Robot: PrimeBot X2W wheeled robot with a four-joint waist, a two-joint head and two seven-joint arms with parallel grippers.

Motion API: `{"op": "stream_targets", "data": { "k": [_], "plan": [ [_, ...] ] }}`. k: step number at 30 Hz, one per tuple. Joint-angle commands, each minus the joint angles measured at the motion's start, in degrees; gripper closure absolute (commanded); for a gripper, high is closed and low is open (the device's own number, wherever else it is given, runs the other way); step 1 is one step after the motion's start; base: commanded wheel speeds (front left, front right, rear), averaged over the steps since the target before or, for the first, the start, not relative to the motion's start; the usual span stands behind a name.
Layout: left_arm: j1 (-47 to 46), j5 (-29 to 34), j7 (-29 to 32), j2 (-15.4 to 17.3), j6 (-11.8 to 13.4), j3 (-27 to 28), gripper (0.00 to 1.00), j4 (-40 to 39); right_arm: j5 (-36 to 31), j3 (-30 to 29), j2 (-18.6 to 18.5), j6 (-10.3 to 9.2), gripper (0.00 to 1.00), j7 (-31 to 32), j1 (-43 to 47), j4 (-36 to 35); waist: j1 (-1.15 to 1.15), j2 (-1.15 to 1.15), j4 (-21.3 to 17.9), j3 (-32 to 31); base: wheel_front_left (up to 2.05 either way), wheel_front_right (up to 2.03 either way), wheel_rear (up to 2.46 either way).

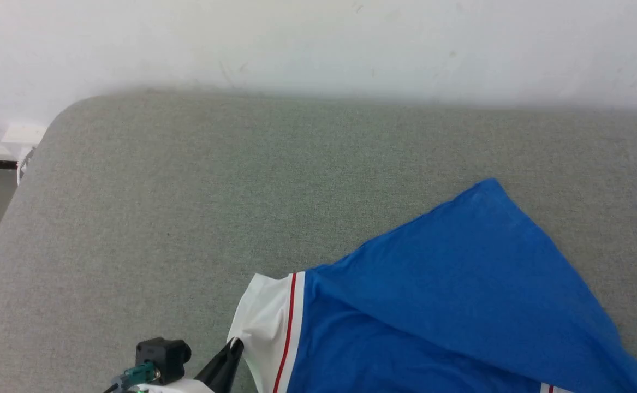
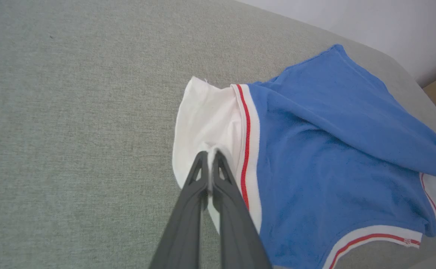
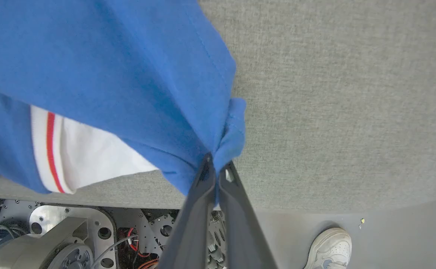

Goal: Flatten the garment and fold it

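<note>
Blue jersey cloth is what you have between your two arms: the garment (image 1: 433, 295) lies on the near right part of the grey padded table (image 1: 187, 191), close to the edge on your side, and it is not flat. Your left gripper (image 2: 210, 156) has its fingers pressed together on a small fold of the white sleeve (image 2: 203, 116); the blue body goes away from these fingers to the right, past the red stripe. Your right gripper (image 3: 216, 165) pinches a bunched blue corner, I think of the hem, and from there the cloth goes to the left, so each gripper has the garment on its inner side. The long axis of the shirt therefore runs across you, from the left fingers to the right fingers, about parallel to the near table edge. Between the two grips a large blue flap (image 1: 482, 229) is folded over the body and points to the far side, with a second sleeve partly under it. In the head view the left arm comes in low from the bottom, its fingers pointing up and to the right at the sleeve. In the right wrist view the right fingers stand just at the near table edge, above the robot's base (image 3: 53, 239), and a person's shoe (image 3: 330, 246) is on the floor beside it. I judge that the coming move is to let go with the right gripper and take a new grip on the blue cloth, while the left keeps the sleeve.
</note>
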Motion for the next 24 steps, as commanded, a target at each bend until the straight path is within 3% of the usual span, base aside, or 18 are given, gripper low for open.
{"op": "stream_targets", "data": {
  "k": [1, 2, 7, 14, 24],
  "plan": [
    [-1.0, 0.0, -0.2, -0.1, 0.0, 0.1, 1.00, 0.1, -0.5, -0.3, -0.1, -0.06, 0.87, -0.2, -0.9, 0.0, 0.00, 0.00, 0.5, 0.7, 0.00, 0.00, 0.00],
    [-1.2, 0.1, -0.3, -0.1, 0.0, 0.1, 1.00, 0.1, -0.4, -0.3, -0.2, -0.06, 0.00, -0.5, -1.7, -0.3, 0.00, 0.00, 0.7, 0.9, 0.00, 0.00, 0.00],
    [-2.0, 0.5, -0.4, -0.5, -0.1, -0.3, 1.00, -0.3, 1.9, 0.7, -2.9, -0.06, 0.00, 0.7, -6.7, -3.4, 0.00, 0.00, 2.2, 2.4, 0.00, 0.00, 0.00],
    [-5.0, 1.9, -0.3, -1.6, -0.6, -1.6, 1.00, -2.2, 3.3, 5.3, -7.5, -0.06, 0.00, 3.4, -20.9, -5.4, 0.00, 0.00, 6.6, 8.0, 0.00, 0.00, 0.00],
    [-9.6, 3.9, -0.4, -4.9, -1.4, -4.2, 1.00, -4.0, 0.2, 15.4, -10.3, -0.06, 0.00, 9.3, -42.5, 5.9, 0.00, 0.00, 14.2, 16.1, 0.00, 0.00, 0.00]
  ]
}}
